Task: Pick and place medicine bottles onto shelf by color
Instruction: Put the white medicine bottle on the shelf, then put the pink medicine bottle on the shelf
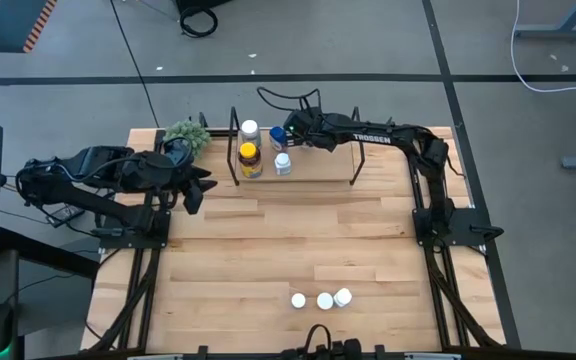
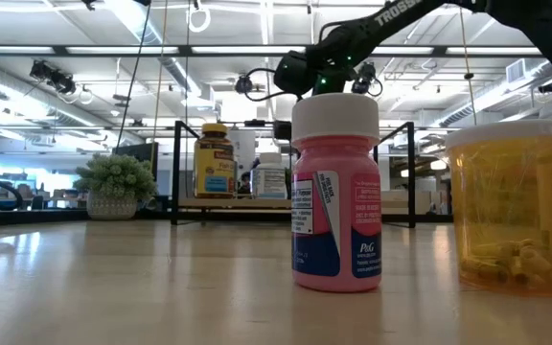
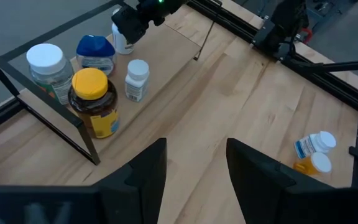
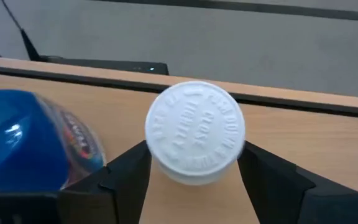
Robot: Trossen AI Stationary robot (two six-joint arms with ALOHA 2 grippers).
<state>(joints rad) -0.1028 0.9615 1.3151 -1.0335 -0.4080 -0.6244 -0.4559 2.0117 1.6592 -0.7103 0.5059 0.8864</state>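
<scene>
The shelf (image 1: 318, 165) stands at the table's far middle. At its left end stand a larger white-capped bottle (image 3: 47, 65), an amber bottle with a yellow cap (image 3: 92, 99), a blue bottle (image 3: 95, 53) and a small white bottle (image 3: 137, 78). My right gripper (image 4: 194, 163) reaches over the shelf beside the blue bottle (image 4: 23, 140). Its fingers stand apart on either side of another white-capped bottle (image 4: 194, 132), which stands upright on the shelf board. My left gripper (image 3: 196, 168) hovers open over the table's left side (image 1: 194, 192), holding nothing. My right gripper comes slanting down from above, one finger (image 4: 129, 171) on each side of the white-capped bottle, below its cap (image 4: 194, 132). The cap hides the bottle's sides, so I cannot tell whether the fingers touch them.
Three small bottles (image 1: 324, 299) stand near the table's front edge, among them a pink one (image 2: 336, 192) and a clear yellow vial (image 2: 511, 206). A green plant ball (image 1: 186, 135) sits left of the shelf. Between the shelf and these bottles lies bare wood.
</scene>
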